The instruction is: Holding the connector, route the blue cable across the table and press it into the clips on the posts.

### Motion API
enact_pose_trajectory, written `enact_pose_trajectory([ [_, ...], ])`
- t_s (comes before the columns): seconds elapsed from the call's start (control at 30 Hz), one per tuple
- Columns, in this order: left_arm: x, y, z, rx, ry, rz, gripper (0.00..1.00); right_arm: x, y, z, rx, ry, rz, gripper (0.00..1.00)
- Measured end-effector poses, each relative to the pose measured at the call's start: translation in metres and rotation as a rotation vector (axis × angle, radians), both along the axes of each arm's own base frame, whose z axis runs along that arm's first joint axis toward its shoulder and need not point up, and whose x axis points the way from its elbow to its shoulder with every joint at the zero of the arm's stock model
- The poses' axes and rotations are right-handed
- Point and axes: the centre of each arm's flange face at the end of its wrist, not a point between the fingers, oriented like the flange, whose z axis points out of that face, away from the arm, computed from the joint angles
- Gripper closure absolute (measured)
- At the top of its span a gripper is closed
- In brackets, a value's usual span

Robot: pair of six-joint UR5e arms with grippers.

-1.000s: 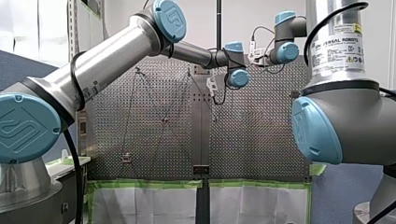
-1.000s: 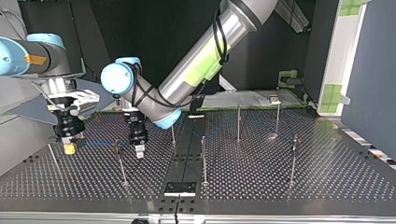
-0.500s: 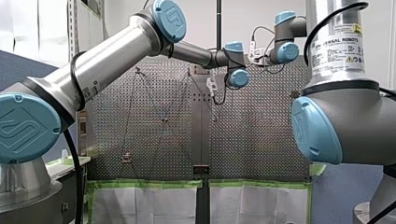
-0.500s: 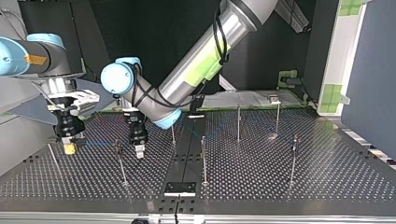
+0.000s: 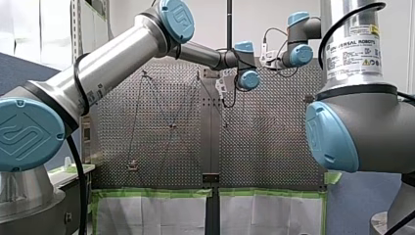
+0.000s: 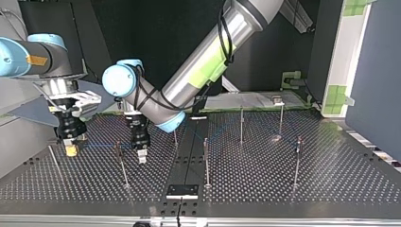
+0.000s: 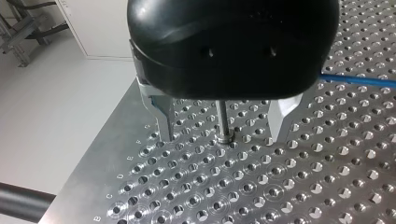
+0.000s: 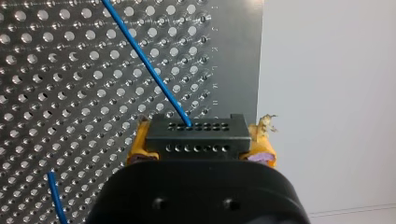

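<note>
- At top view's left, my right tool (image 6: 71,150) grips the black connector block (image 8: 196,133), which trails the thin blue cable (image 8: 149,70).
- My left tool (image 7: 223,134), wide, straddles a slim metal post (image 7: 221,112).
- Pressing at this post looks not yet done.

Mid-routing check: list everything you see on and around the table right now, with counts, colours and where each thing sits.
perforated table: one, metal, under both arms.
posts: at least six, thin metal, upright across the table in the top view.
connector: one, black, near the table's edge at the top view's left.
blue cable: one, blue, running from the connector out over the table.
black plate: one, at the table's near edge in the top view.
green tape: green, along the table's edge in the front view.
left gripper: black, open, fingers either side of one post.
right gripper: yellow pads, shut on the connector.
</note>
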Motion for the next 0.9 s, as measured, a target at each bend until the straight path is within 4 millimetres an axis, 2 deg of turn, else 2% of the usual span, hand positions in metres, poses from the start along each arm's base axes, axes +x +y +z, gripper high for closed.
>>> enact_pose_trajectory([
  [0.4,-0.003,-0.003,-0.005,0.004,0.007,-0.010,0.00,0.000,0.000,0.000,-0.001,0.000,-0.001,1.00],
  [0.5,-0.012,-0.013,-0.028,0.026,0.041,-0.046,0.00,-0.001,0.000,0.001,-0.002,0.000,-0.003,1.00],
  [0.57,-0.025,-0.023,-0.045,0.042,0.070,-0.084,0.00,-0.001,0.000,0.001,-0.001,0.000,-0.002,1.00],
  [0.73,-0.058,-0.043,-0.073,0.084,0.131,-0.172,0.00,-0.001,0.000,0.000,0.000,0.000,-0.002,1.00],
  [0.9,-0.075,-0.047,-0.094,0.138,0.185,-0.222,0.00,-0.001,0.000,0.000,0.000,0.000,-0.002,1.00],
])
